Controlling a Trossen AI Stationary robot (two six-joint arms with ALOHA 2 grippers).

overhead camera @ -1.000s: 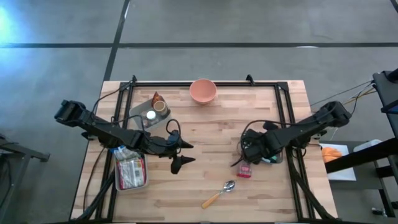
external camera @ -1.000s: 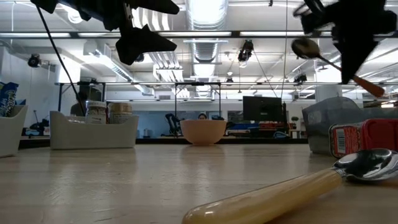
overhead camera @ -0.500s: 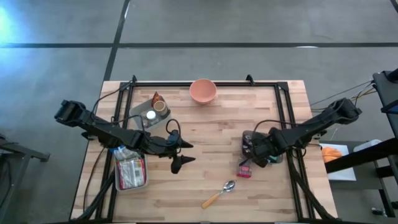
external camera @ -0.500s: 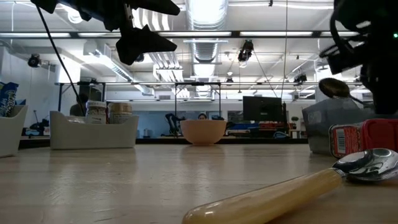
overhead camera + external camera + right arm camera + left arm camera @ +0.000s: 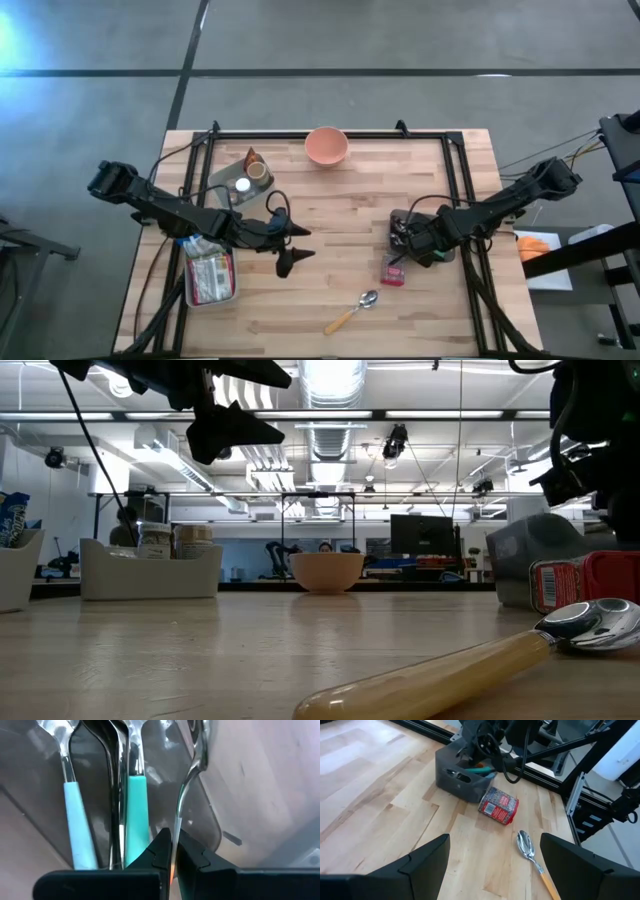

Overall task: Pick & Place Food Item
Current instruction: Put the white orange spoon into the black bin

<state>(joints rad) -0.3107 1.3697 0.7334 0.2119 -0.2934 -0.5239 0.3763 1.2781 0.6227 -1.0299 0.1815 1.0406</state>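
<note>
A red food packet (image 5: 393, 270) lies flat on the wood right of centre, beside a grey bin (image 5: 404, 230); no gripper touches it. My right gripper (image 5: 414, 243) hangs over that bin, pointing steeply down, shut on a spoon (image 5: 186, 790) that reaches into the bin among teal-handled utensils (image 5: 136, 805). My left gripper (image 5: 290, 252) hovers open above the table's middle left, with nothing between its fingers (image 5: 495, 840). A second spoon (image 5: 352, 312) with a pale handle lies on the table near the front edge. My right gripper pinches the spoon's thin metal neck (image 5: 178, 822) between its two fingertips, close to where the handle begins. The fingers come from above and lie across the spoon. The spoon is roughly level inside the grey bin (image 5: 220, 820); whether it rests on the bin's floor I cannot tell.
A pink bowl (image 5: 326, 146) stands at the far edge. A bin with jars (image 5: 243, 178) sits far left, and a plastic bin (image 5: 210, 277) with packets lies near left. Black frame rails (image 5: 455, 180) run along the table's sides. Bare wood lies between the arms.
My right gripper has sunk toward the grey bin and tipped more steeply down, staying shut. The spoon it carries, which was high above the table a second ago, has been lowered roughly level into the bin.
</note>
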